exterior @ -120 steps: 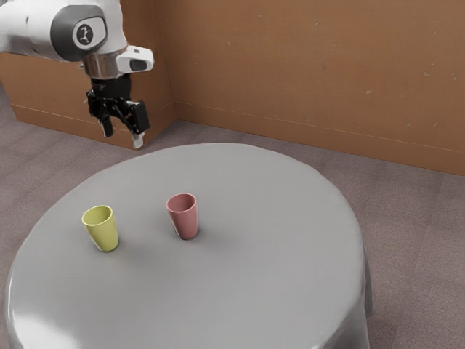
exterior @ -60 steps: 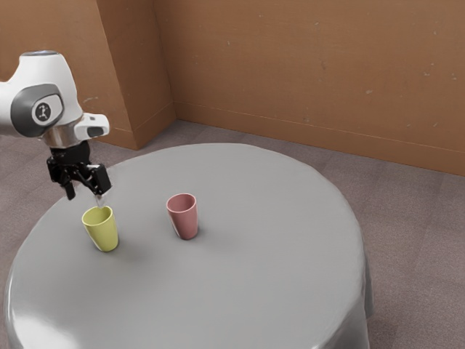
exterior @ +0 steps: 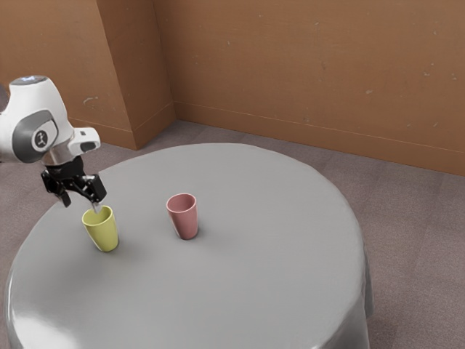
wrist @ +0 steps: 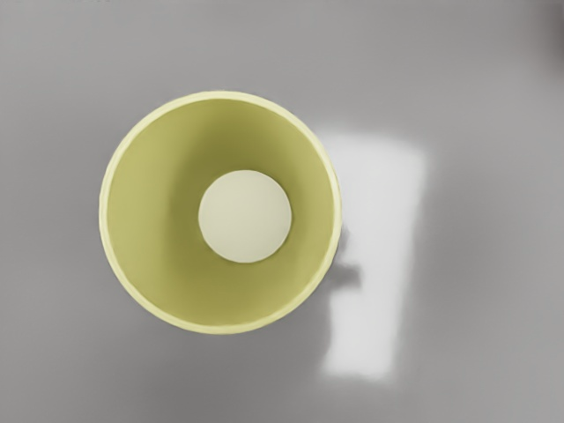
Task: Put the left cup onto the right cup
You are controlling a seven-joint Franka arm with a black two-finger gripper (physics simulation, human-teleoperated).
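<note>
Table point(exterior: 276, 240), round and grey, carries both cups upright. Fingers point(exterior: 95, 192) stand apart just above the yellow cup point(exterior: 101, 227) at the exterior view's left, judged aligned for a rim grasp. The pink cup point(exterior: 182, 215), the destination, waits well apart to its right.

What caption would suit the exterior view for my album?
Robot gripper hovers just above the yellow-green cup, pink cup standing apart on the grey table.

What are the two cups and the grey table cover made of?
Yellow cup and pink cup: probably matte plastic, with thin walls, even colour and no glints; ceramic is possible. Grey table cover: cloth or vinyl, since it drapes over the edge with a soft sheen.
</note>
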